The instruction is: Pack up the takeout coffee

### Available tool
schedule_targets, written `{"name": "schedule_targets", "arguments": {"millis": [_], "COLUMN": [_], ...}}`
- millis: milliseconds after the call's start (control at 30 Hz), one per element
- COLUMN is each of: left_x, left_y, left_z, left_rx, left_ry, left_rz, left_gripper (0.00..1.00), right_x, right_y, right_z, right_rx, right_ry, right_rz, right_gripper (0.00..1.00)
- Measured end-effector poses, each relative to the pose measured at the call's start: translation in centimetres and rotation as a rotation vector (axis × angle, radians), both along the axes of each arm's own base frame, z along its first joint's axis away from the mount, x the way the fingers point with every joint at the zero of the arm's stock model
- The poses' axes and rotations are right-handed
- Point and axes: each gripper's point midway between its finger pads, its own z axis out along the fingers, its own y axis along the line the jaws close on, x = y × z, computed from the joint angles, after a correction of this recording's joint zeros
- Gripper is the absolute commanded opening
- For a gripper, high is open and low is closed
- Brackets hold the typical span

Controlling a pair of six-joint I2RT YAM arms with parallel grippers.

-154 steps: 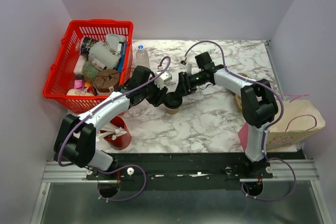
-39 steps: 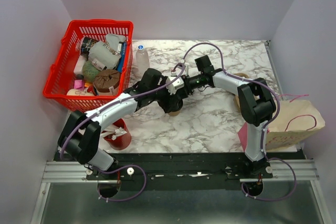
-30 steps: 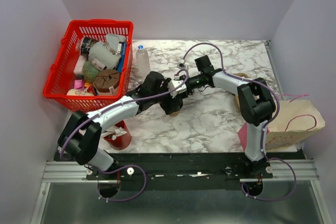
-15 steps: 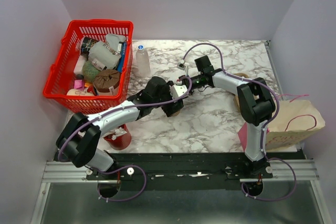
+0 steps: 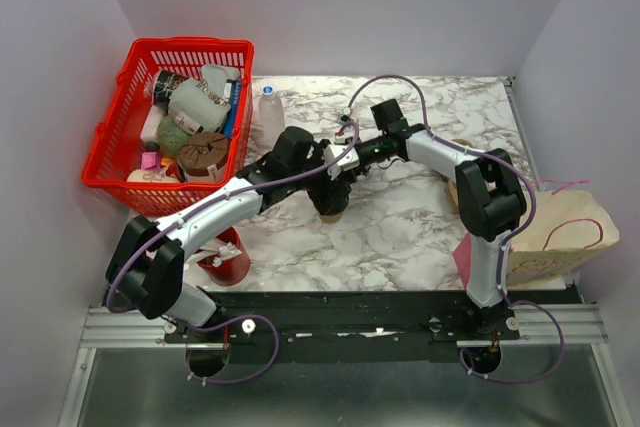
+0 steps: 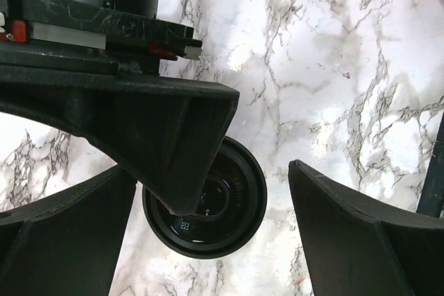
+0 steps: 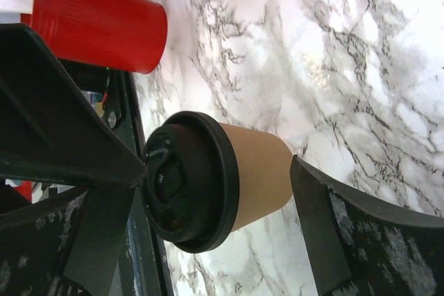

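Lab test cell: plain walls point(image 5: 350, 7), aluminium rail point(image 5: 130, 325), marble tabletop point(image 5: 400, 232).

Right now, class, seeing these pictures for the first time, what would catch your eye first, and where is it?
The bright red basket, crammed with odds and ends, stands at the far left of the marble table. Mid-table, the left pincer and right pincer both stand open on either side of a brown paper coffee cup with a black lid.
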Motion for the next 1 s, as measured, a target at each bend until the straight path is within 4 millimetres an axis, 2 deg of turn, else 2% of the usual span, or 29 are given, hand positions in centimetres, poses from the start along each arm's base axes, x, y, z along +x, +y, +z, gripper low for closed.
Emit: {"name": "schedule_targets", "arguments": {"millis": [167,433,633,833,1000], "left_x": [0.7,4.4,5.0,5.6,5.5], "left_y": [1.0,4.5,6.4,8.3,8.8], "left_z": [0.6,1.7,0.6,-1.4,-4.0], "left_rx": [-0.014,-0.019,0.036,0.098,0.153], "left_ry": [0.043,0.103,0.127,0.166,0.230], "left_rz": [0.042,0.296,0.395,0.479,0.495], "left_gripper": [0.96,0.93,0.88,0.87,0.87], "right_x": [1.1,1.4,0.4,0.8,1.1], "right_y": [-0.4,-2.4,-3.8,-5.0,-5.7], "right_z": [1.1,2.0,2.7,1.1,0.4], "right_rx": [0.008,-0.082,-0.139,-0.229,-0.275], "right_ry": [-0.018,-0.087,-0.153,-0.180,-0.200], "right_rz": [-0.014,-0.058,-0.070,-0.101,-0.116], "right_gripper": [1.00,0.96,0.95,0.93,0.93]}}
